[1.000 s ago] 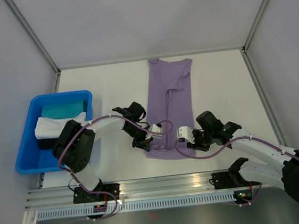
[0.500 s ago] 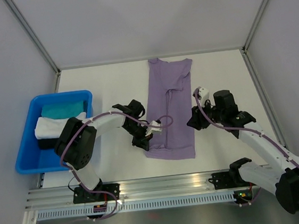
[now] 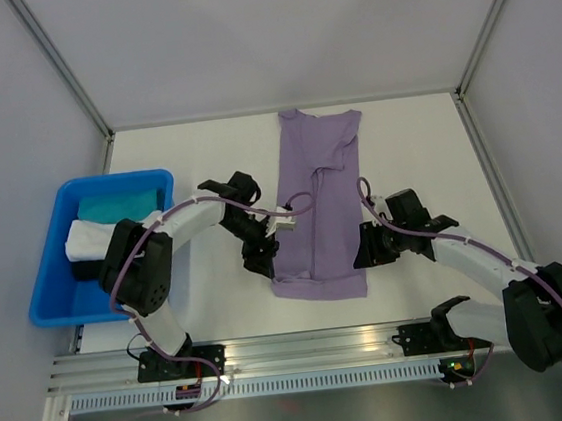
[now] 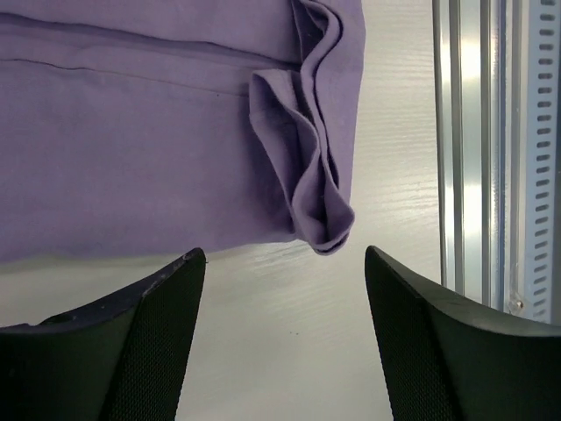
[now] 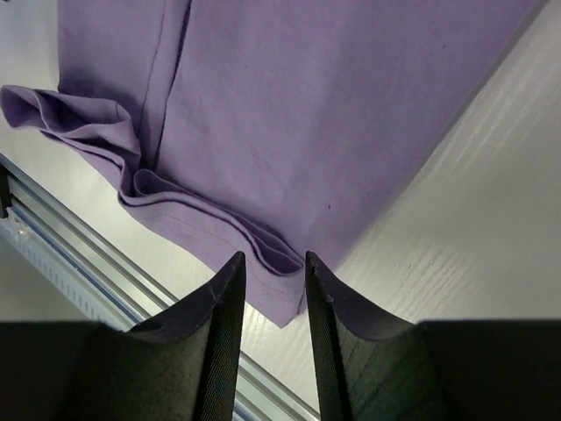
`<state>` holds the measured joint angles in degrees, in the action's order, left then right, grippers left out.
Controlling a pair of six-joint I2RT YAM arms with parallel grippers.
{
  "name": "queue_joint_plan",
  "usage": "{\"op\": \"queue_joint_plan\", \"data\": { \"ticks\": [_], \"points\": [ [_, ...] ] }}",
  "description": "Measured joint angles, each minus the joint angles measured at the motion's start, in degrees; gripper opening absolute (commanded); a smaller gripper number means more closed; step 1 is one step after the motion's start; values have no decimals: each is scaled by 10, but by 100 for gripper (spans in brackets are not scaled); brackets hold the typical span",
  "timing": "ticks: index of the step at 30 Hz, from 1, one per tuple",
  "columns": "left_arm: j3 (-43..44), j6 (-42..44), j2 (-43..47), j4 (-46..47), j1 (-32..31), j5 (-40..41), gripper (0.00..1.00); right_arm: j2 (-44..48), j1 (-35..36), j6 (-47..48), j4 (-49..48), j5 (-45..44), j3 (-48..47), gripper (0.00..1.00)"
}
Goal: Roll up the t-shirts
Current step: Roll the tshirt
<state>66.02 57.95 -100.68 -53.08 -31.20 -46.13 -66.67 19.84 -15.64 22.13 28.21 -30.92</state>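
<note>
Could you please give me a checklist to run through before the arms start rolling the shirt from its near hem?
1. The t-shirt is folded into a long strip: ok.
2. The near hem lies flat: not ok, it is puckered at both corners.
3. The left pincer is open, empty and facing its hem corner: ok.
4. The right pincer is lined up with its corner: ok.
5. The right pincer is open wide enough for the stacked layers: cannot tell, its jaws stand close together.
</note>
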Motion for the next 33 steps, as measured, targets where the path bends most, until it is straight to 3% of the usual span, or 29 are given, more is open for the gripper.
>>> {"op": "queue_joint_plan", "data": {
  "ticks": [3,8,13,16,20,23,25,29,30,33],
  "points": [
    [6,0,2,-8,6,-1,83,-14,7,-12,14,-7,-7,39],
    [-5,-21,5,-10,-35,0,75,-42,22,-39,32,-12,-20,39],
    [-29,-65,6,0,-58,13,43,-42,51,-70,31,-13,-16,40],
    [-29,-74,1,11,-55,19,34,-42,56,-81,35,-29,-6,43],
    [-27,-76,-9,14,-54,22,32,-43,56,-94,45,-61,-3,47],
    [-18,-76,-19,14,-55,21,28,-43,56,-99,46,-71,-2,41],
    [-10,-78,-26,14,-55,21,25,-42,56,-101,42,-73,1,30],
    [14,-82,-54,15,-56,24,10,-42,56,-108,39,-75,10,17],
    [20,-84,-61,14,-56,26,10,-42,56,-109,38,-75,12,9],
    [34,-84,-79,16,-56,38,9,-52,56,-113,40,-79,12,2]
  ]
}}
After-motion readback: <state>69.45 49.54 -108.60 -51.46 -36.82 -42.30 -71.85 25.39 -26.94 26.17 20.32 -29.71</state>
